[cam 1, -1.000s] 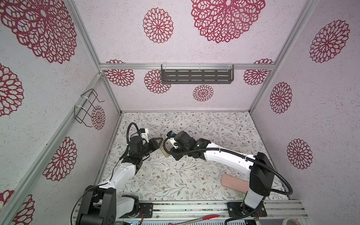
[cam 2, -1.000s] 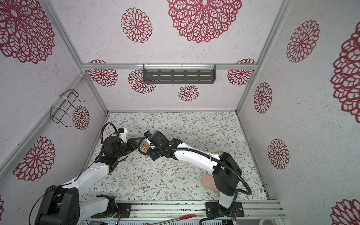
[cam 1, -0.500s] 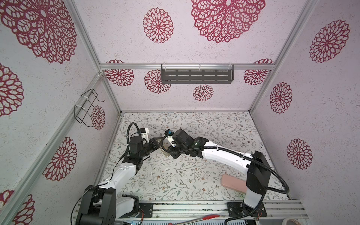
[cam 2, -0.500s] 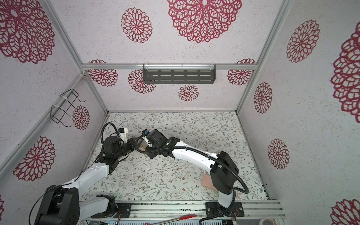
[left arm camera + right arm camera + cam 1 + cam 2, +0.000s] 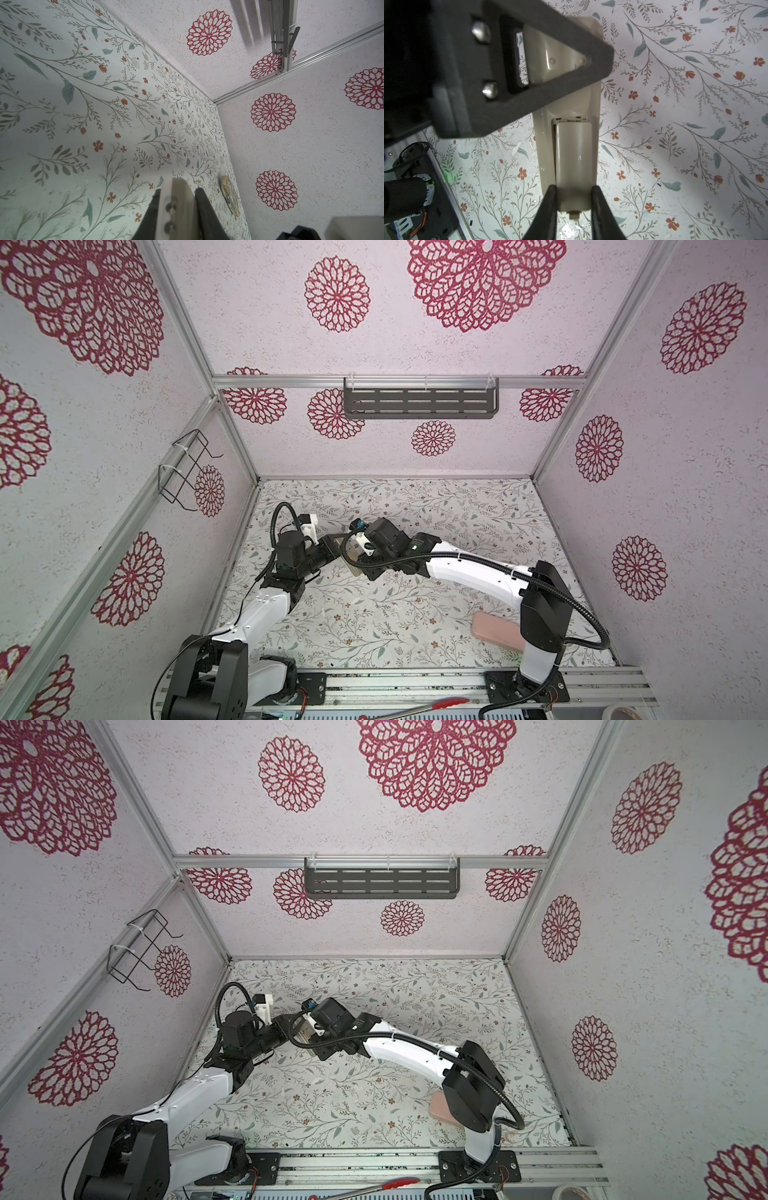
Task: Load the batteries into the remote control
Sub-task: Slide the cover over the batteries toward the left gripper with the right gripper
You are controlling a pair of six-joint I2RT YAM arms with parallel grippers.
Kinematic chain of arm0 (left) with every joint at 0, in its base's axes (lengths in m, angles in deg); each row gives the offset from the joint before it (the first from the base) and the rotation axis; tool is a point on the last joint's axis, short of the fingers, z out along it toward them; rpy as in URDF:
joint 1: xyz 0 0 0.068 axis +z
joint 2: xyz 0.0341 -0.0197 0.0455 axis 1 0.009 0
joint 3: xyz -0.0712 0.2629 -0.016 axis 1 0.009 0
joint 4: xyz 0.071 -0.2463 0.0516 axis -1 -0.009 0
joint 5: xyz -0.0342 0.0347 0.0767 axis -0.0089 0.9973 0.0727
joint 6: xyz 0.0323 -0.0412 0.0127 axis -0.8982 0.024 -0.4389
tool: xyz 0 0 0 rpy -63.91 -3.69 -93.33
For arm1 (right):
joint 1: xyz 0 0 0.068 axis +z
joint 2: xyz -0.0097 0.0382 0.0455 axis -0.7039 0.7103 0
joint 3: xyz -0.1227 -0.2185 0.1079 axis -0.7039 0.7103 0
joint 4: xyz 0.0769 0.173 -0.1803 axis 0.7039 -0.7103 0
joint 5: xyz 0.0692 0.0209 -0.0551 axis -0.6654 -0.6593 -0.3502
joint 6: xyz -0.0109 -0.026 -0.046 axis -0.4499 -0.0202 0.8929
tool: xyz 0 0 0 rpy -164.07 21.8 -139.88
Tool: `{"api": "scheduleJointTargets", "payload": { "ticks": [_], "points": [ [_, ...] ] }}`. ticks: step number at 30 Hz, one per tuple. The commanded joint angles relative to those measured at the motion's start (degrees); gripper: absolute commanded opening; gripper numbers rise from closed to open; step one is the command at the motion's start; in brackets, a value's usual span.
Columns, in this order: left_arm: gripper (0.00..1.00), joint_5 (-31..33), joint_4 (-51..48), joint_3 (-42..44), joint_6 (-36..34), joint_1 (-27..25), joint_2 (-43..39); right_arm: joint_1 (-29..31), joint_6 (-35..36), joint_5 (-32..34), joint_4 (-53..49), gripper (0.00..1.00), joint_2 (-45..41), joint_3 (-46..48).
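Shows the remote control (image 5: 571,108) back side up, raised above the floral table (image 5: 415,614), left of middle in both top views. Clamped across one end by the left pincer (image 5: 178,193), shut tight on the beige edge, with one dark finger (image 5: 529,83) lying over the plain back. Pinched at the opposite end by the right pincer (image 5: 573,191), closed to a narrow gap on the battery cover (image 5: 574,158), one fingertip against each long side. Leaves that cover slightly askew, jutting just past the remote's end, with a dark slit at its inner end. Elsewhere on the table: a pink pad (image 5: 492,626) partly behind the right arm, and a round patterned disc (image 5: 229,196) close to the wall in the left wrist view.
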Motion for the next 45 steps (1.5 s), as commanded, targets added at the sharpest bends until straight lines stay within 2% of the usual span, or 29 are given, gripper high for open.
{"api": "scheduleJointTargets", "payload": {
  "ticks": [1,33,45],
  "points": [
    [0.00,-0.51,3.32,0.75,0.58,-0.44,-1.14,0.27,0.62,-0.99,0.13,0.09,0.64,-2.03],
    [0.00,-3.14,7.66,2.27,0.76,-0.72,-1.53,0.27,2.73,-5.93,-2.94,0.09,3.44,-7.09],
    [0.00,-6.38,13.25,3.41,2.08,-1.42,-1.23,0.29,5.01,-3.81,-5.65,0.18,3.44,-8.63]
  ]
}}
